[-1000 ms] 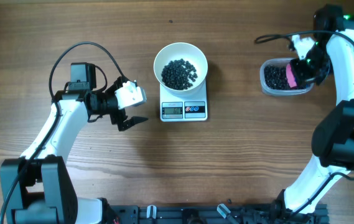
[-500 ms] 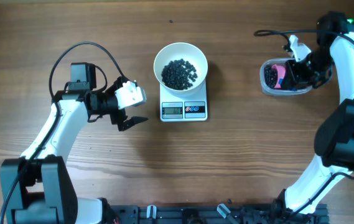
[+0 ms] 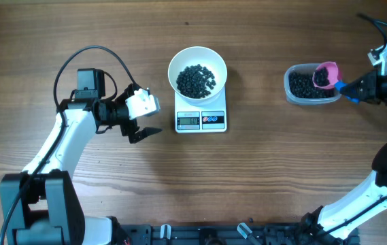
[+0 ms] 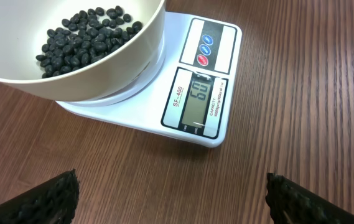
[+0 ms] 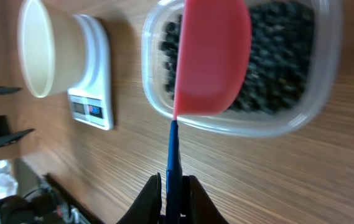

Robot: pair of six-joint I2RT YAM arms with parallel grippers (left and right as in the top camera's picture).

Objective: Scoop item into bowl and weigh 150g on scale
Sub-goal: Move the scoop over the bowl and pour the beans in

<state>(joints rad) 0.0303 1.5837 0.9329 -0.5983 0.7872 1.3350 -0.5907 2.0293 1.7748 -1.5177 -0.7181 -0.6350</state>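
Note:
The white bowl [image 3: 197, 70] stands on the white scale [image 3: 201, 120] with a heap of black beans [image 3: 196, 80] in it. A pink scoop [image 3: 325, 73] with a blue handle [image 3: 346, 87] hovers over the right end of a clear tub [image 3: 309, 84] of beans, and dark beans show inside the scoop. My right gripper [image 3: 358, 88] is shut on that handle [image 5: 173, 155]. In the right wrist view the scoop's pink underside [image 5: 214, 56] covers part of the tub [image 5: 288, 118]. My left gripper [image 4: 173, 196] stands open and empty, left of the scale [image 4: 201, 93].
The left arm's cable [image 3: 88, 58] loops over the table behind its wrist. At the table's front edge runs a dark rail [image 3: 213, 235]. The right arm's base column [image 3: 356, 204] rises at the front right.
The right arm has swung out to the right. The scoop has come up out of the tub's beans and now hangs level over the tub's right end. The left arm has not moved.

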